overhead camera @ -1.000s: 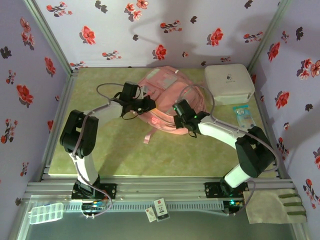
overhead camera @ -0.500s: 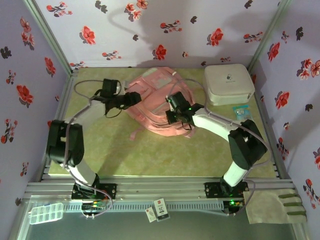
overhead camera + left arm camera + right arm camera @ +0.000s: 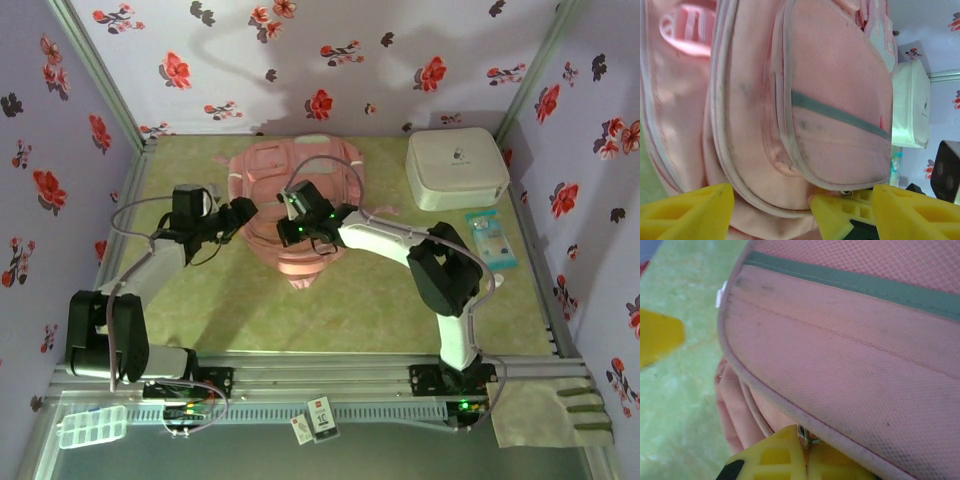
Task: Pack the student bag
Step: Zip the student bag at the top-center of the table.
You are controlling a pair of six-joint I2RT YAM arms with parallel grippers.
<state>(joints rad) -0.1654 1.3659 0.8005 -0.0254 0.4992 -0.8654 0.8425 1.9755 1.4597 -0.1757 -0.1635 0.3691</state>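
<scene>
Right gripper is clenched on the zip pull, 6 o'clock side of the student bag. Left gripper is released, at the bag's 9 o'clock. The bag lies mid-table, toward the back. Risk as I judge it: nothing pins the soft fabric, so pulling drags the bag, or the pull slips free.

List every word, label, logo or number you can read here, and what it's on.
Nothing reads clearly.
White case: small dark logo on the lid, too small to read.
Teal packet: print blurred.
White tags by the front rail: red mark and dark characters, too small.
Student bag: no lettering visible.
</scene>
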